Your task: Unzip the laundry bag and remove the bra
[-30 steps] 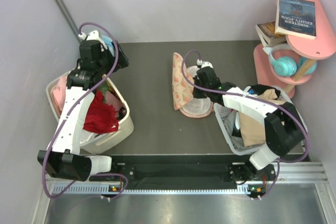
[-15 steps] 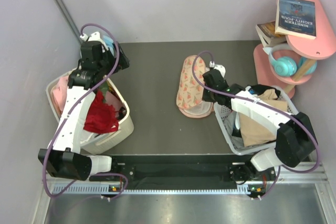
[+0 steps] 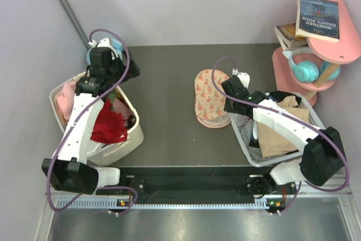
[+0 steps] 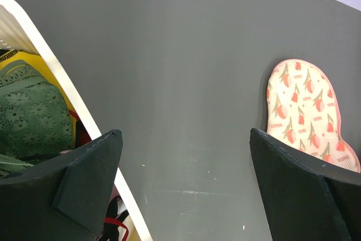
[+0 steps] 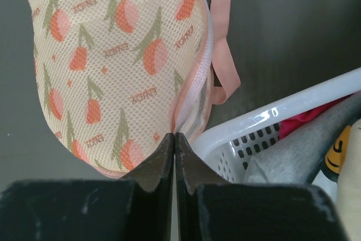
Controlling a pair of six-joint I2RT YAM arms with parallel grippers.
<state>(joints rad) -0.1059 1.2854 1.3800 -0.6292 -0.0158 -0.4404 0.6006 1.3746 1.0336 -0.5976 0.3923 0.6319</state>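
The laundry bag (image 3: 208,99) lies flat, long axis far-to-near edge; right end effector (image 5: 174,136) pinches its rim, left end effector (image 4: 185,139) gapes.

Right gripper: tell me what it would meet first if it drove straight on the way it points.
The laundry bag: the shut tips of the right gripper sit at its pink zip edge, printed mesh directly ahead. The white basket rim lies off to one side.
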